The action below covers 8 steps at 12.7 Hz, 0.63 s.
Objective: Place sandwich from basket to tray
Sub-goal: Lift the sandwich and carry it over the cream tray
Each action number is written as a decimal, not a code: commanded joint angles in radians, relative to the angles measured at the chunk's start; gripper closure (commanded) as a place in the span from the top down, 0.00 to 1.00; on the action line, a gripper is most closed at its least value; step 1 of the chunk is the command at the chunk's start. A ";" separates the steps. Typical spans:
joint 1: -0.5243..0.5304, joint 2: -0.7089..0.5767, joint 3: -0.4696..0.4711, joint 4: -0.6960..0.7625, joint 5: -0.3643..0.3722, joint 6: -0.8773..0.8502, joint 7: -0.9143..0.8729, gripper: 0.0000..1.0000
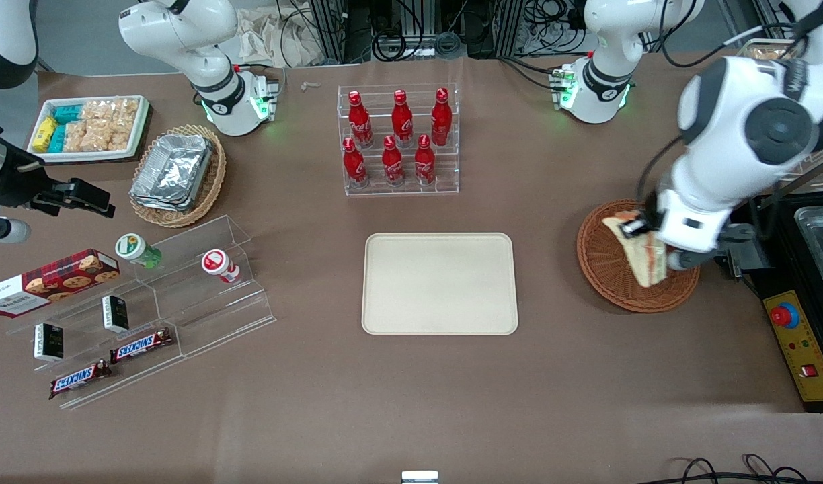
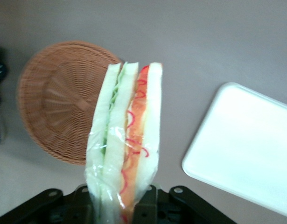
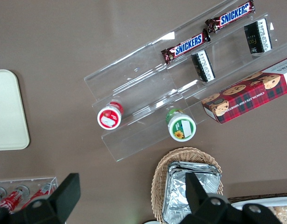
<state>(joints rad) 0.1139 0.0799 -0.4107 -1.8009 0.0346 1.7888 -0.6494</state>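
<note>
Nearest the front camera we see two bars (image 1: 112,364) marked SNICKERS on a clear stepped stand (image 1: 183,296). Next comes the tray (image 1: 440,283), with nothing on it. Toward the working arm's end, our gripper (image 1: 643,232) has its jaws closed on the sandwich (image 1: 643,259), raised above the basket (image 1: 610,269); in the wrist view its long axis runs straight out from the fingers, filling edge showing. Farther off, six red bottles (image 1: 398,138) fill a clear rack (image 1: 398,185).
</note>
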 commanded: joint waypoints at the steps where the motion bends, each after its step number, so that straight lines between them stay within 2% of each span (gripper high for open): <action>1: 0.007 0.087 -0.106 0.044 -0.030 0.003 0.013 0.00; 5: -0.028 0.249 -0.194 0.031 -0.005 0.196 -0.053 0.00; 8: -0.094 0.380 -0.194 0.012 0.173 0.317 -0.214 0.00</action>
<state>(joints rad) 0.0555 0.3847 -0.5964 -1.8054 0.1176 2.0614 -0.7585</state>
